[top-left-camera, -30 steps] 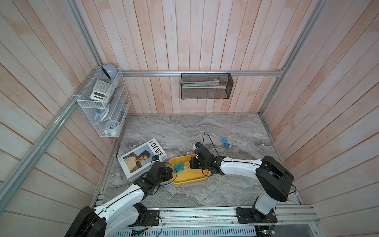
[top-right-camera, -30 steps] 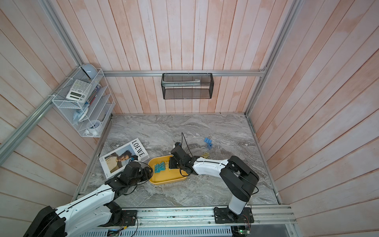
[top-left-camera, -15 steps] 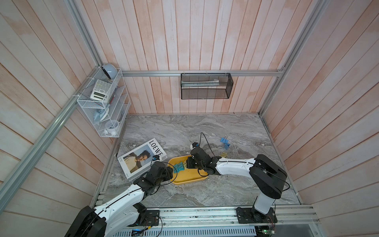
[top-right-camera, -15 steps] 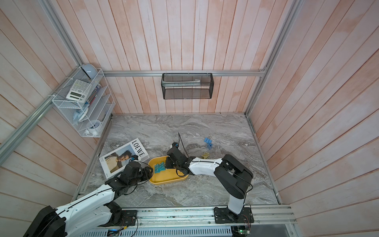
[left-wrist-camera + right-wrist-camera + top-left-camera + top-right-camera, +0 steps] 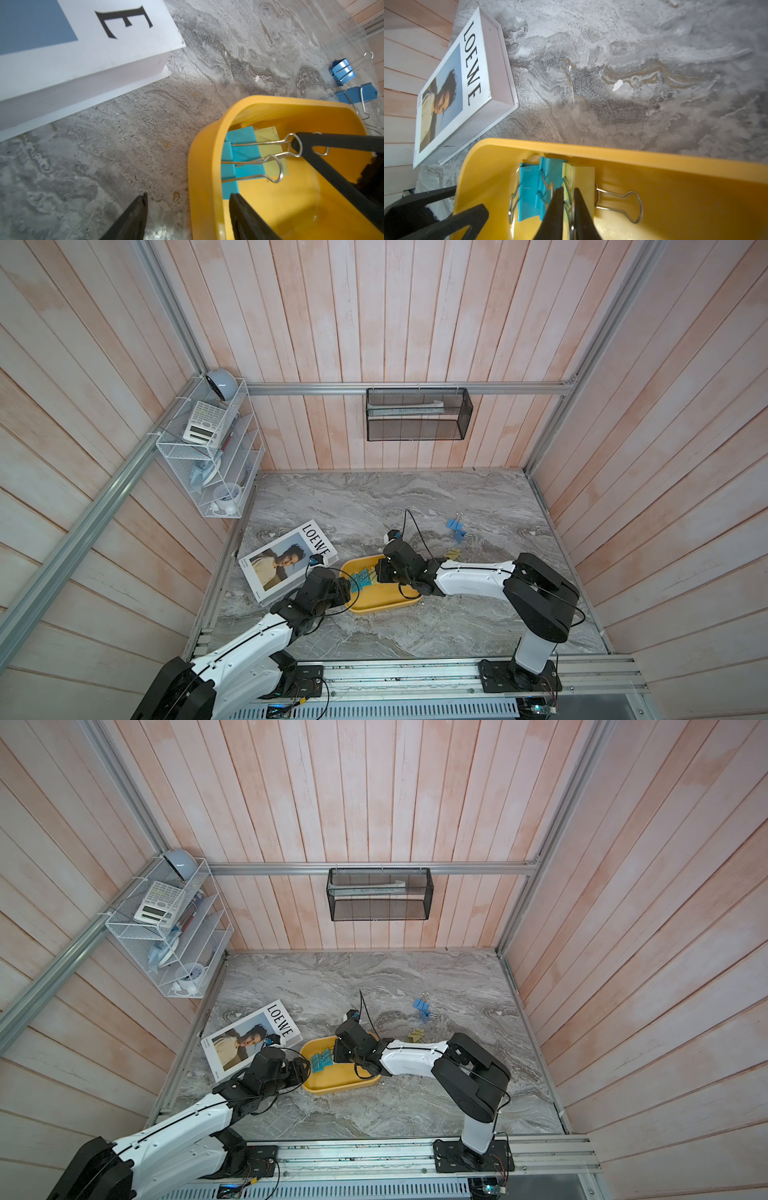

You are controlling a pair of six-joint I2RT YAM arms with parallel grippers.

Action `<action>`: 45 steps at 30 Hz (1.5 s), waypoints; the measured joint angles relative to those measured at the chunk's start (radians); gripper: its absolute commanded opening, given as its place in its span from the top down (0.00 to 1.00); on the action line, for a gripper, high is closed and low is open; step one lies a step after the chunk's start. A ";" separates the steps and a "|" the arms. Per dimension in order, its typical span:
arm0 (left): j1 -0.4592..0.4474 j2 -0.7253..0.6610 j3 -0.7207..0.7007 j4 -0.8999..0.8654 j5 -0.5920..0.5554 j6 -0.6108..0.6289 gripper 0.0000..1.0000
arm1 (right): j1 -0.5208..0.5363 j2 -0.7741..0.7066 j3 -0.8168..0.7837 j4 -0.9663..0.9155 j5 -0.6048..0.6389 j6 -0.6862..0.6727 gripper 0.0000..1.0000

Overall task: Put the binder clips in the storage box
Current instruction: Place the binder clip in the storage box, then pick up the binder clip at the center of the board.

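My right pincer (image 5: 568, 190) hangs inside the storage box (image 5: 654, 160). Its fingers stand a narrow gap apart around the wire handle of a pale yellow clip (image 5: 583, 176); whether they pinch it I cannot tell. That clip lies against the box's wall, just beside two teal clips (image 5: 529, 187). My left pincer (image 5: 189, 195) stands wide, straddling the box's rim. Two blue clips (image 5: 342, 70) and a second yellow clip (image 5: 453, 552) lie on the counter (image 5: 415, 506) outside the box.

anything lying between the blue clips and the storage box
A yellow clip lies on the marble between the blue clips and the storage box rim. The right end effector hangs inside the box, over the pale yellow clip there.
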 measured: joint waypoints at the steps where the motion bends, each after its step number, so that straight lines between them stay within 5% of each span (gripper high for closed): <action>1: 0.000 0.000 0.000 0.000 0.000 0.000 0.32 | 0.000 0.000 0.000 0.000 0.002 0.000 0.78; 14: 0.000 0.001 0.000 0.000 0.000 0.000 0.31 | 0.001 -0.121 -0.051 -0.023 0.031 -0.021 0.66; 23: 0.000 0.002 0.000 0.000 0.000 0.000 0.30 | -0.006 -0.418 -0.116 -0.229 0.167 -0.060 0.67; 26: 0.000 0.002 0.000 0.000 0.000 0.000 0.30 | -0.095 -0.562 -0.128 -0.329 0.207 -0.071 0.67; 29: 0.000 0.002 0.000 0.000 0.000 0.000 0.30 | -0.296 -0.673 -0.196 -0.376 0.189 -0.069 0.66; 34: 0.000 0.002 0.000 0.000 0.000 0.000 0.30 | -0.519 -0.698 -0.324 -0.455 0.108 -0.071 0.66; 45: 0.000 0.002 0.000 0.000 0.000 0.000 0.30 | -0.626 -0.474 -0.338 -0.401 -0.069 -0.066 0.66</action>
